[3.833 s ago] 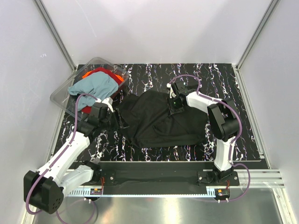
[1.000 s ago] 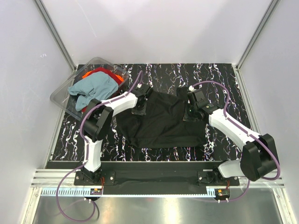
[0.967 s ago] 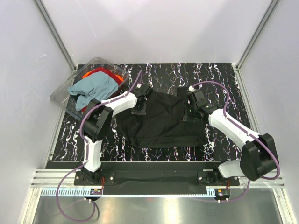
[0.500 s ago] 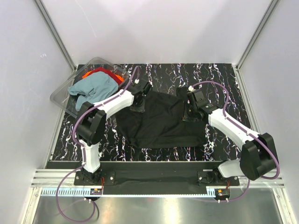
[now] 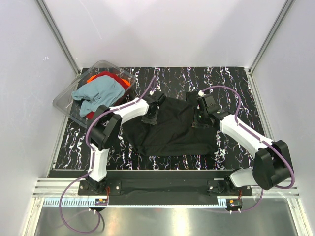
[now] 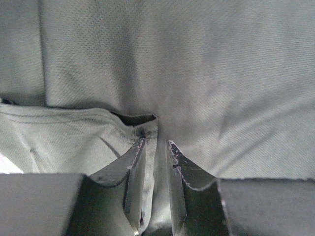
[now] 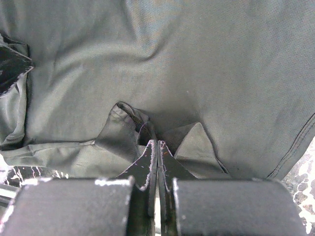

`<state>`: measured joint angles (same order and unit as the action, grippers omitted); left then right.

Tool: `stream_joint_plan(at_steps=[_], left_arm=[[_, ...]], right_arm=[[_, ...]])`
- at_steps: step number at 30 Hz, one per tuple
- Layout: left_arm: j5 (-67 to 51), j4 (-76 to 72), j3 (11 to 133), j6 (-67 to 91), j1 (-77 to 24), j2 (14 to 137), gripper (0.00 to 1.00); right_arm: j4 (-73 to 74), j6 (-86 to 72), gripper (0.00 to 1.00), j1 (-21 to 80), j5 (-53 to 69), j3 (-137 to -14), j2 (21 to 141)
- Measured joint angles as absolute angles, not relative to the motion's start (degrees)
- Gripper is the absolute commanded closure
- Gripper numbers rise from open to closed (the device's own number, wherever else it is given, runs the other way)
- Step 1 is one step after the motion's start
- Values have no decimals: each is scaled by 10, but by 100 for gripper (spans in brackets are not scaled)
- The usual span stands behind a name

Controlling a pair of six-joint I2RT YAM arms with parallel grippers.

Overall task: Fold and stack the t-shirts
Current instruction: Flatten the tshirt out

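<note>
**A:** Where is the black t-shirt [image 5: 170, 132] lying?

**B:** It is lying rumpled and spread across the middle of the table [image 5: 231, 83], between the two arms. Both arms are reaching in over its far edge, one at each upper corner.

**A:** What is the left gripper [image 6: 155, 143] doing?

**B:** It is pressing down on the cloth at the shirt's far left corner. Its jaws are standing slightly apart, and a hemmed fold is running up through the narrow gap between them. I cannot tell whether they are squeezing that fold.

**A:** And the right gripper [image 7: 157, 142]?

**B:** Its jaws are sitting together, pinching a small peak of the black cloth. The fabric is puckering up around the fingertips, near the shirt's far right corner.

**A:** Where are the other shirts sitting?

**B:** The teal-blue t-shirt [image 5: 98, 93] is bunching up in the clear tub [image 5: 74, 82] at the table's far left corner and spilling over its near rim. The red-orange t-shirt [image 5: 109, 76] is showing from under and behind it, inside the same tub. Neither gripper is touching them.
</note>
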<state>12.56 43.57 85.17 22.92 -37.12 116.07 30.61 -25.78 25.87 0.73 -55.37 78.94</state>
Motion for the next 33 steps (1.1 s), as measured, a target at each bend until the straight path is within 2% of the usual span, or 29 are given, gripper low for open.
stream_joint_plan(at_steps=[3,8,12,17,20,28,33], left_arm=[[127,437,854,229,-371,1173,65],[131,434,859,229,-370,1175,63],[140,434,859,229,-370,1175,64],[149,434,859,229,-370,1175,73],[154,434,859,229,-370,1175,73],[174,435,859,227,-370,1175,68],[175,435,859,227,-370,1175,68]], right_arm=[[306,-258,100,259,7,-554,789],[302,-258,100,259,7,-554,789],[298,-258,100,259,7,-554,789],[297,-258,100,259,8,-554,795],[298,-258,100,259,8,-554,800],[297,-258,100,259,10,-554,800],[297,-258,100,259,11,-554,801]])
